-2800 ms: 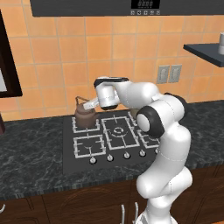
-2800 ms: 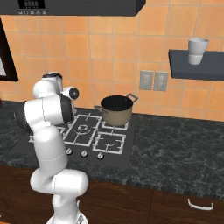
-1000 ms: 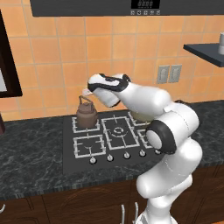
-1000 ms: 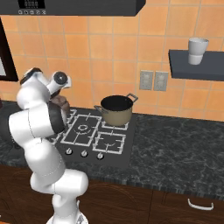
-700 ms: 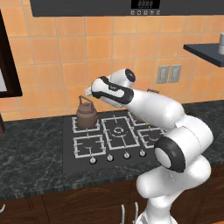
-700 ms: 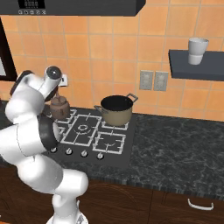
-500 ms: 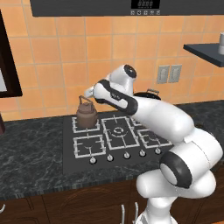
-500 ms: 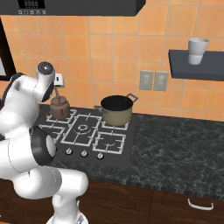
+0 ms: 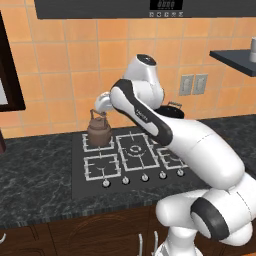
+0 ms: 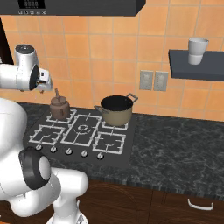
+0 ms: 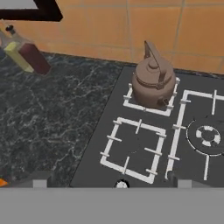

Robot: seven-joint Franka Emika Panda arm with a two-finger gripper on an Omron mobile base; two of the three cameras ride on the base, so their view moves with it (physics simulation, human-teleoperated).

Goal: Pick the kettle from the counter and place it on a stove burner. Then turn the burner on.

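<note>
I have let go: the kettle (image 9: 99, 131) sits on the stove burner (image 11: 151, 99), gripper (image 9: 101, 103) lifted above it, fingers apart; next, the knob.

Base views flank arm, facing cooktop (image 9: 131, 152) – hand view looks down, nearer; all share kettle (image 11: 154, 82).

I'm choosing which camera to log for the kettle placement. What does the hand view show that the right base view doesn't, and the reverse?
Hand view: a dark red bottle and a yellow one standing on the counter.

Right base view: the olive stockpot on a rear burner, a white cup on a wall shelf, and the row of silver knobs.

Both: the kettle sitting on the rear corner stove burner, and the orange tiled wall.
</note>
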